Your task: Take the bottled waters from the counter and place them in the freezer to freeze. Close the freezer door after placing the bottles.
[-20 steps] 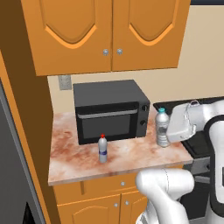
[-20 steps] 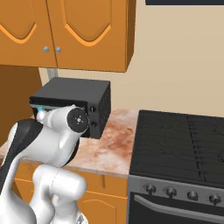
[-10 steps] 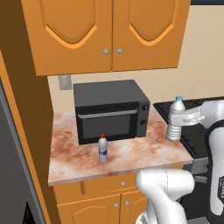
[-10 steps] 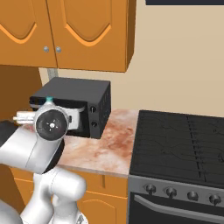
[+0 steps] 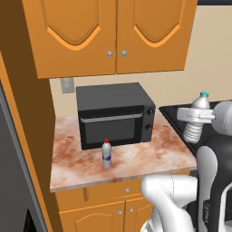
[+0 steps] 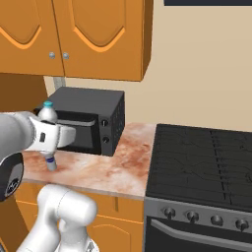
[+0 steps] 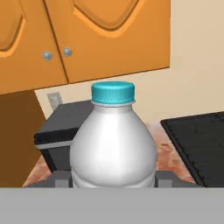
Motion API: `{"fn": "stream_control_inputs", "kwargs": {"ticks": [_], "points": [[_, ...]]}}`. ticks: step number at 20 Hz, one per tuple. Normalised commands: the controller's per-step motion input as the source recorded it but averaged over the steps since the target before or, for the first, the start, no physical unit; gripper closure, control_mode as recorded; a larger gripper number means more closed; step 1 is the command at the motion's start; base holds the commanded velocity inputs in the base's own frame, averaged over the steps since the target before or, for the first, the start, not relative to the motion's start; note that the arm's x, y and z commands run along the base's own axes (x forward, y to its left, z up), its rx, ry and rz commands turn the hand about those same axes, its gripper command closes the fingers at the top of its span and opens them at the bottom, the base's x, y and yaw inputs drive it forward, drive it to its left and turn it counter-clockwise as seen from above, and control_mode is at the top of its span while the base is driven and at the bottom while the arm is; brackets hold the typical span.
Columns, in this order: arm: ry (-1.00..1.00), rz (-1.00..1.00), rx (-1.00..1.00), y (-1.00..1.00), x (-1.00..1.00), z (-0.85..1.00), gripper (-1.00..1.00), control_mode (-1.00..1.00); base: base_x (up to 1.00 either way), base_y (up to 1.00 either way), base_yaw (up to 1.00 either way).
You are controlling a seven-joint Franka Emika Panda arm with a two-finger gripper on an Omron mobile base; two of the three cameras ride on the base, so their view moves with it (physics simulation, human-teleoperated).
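Observation:
My gripper is shut on the light-blue-capped bottled water, holding it upright in the air in front of the counter. In the right base view the gripper hides most of that bottle. The hand view has the bottle close up between the fingers. The red-capped bottled water stands on the counter in front of the microwave. A tall grey panel rises at the far left; I cannot tell whether it is the freezer door.
A black microwave sits at the back of the counter. The black stovetop lies to the right. Orange wall cabinets hang overhead, and an orange side panel borders the counter on the left.
The gripper has carried the light-blue-capped bottle up off the counter and to the right, toward the base. The red-capped bottle has stayed put.

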Motion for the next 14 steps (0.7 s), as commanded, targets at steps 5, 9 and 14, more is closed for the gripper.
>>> {"fn": "stream_control_inputs", "kwargs": {"ticks": [5,9,14], "points": [[-0.45,-0.11,-0.32,0.02,-0.29,-0.04,1.0,-1.0,0.0,0.0,0.0],[-0.15,0.0,-0.34,0.03,-0.04,-0.12,1.0,-1.0,0.0,0.0,0.0],[-0.04,0.0,-0.09,0.0,-0.01,-0.18,1.0,-1.0,0.0,0.0,0.0]]}}
